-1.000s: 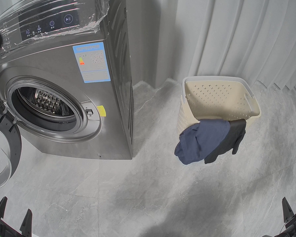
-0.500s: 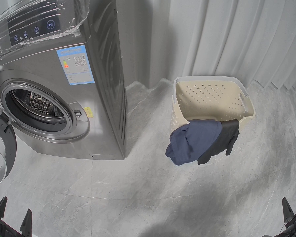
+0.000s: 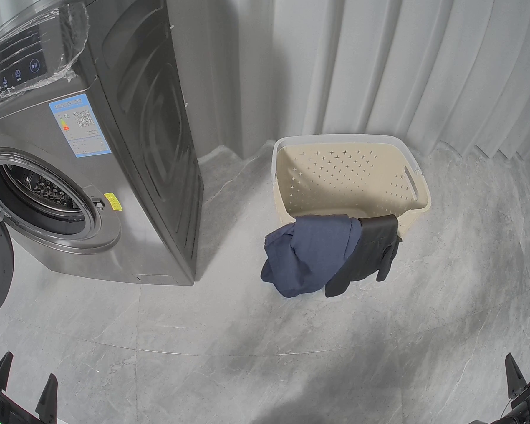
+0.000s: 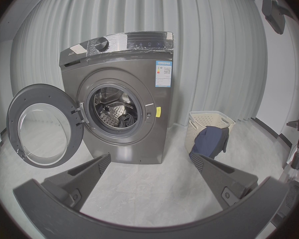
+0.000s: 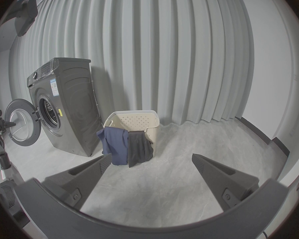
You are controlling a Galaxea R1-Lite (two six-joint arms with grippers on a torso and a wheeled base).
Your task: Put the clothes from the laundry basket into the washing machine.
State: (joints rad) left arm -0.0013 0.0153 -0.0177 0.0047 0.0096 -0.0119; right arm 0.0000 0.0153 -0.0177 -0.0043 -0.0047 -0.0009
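A laundry corner: grey washing machine point(image 3: 88, 166) at left, laundry basket point(image 3: 347, 172) mid-frame, white drapes point(image 3: 394, 48) behind, marble-tiled floor point(image 3: 247, 348).

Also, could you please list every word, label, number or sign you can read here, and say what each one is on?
Nothing here can be quoted with confidence.
Blue-edged sticker on the washing machine front: coloured bars, print too small to read.
Yellow sticker beside the door opening: blurred.
Control panel: lit round symbols, captions too small.
Laundry basket: star-shaped holes, no text.
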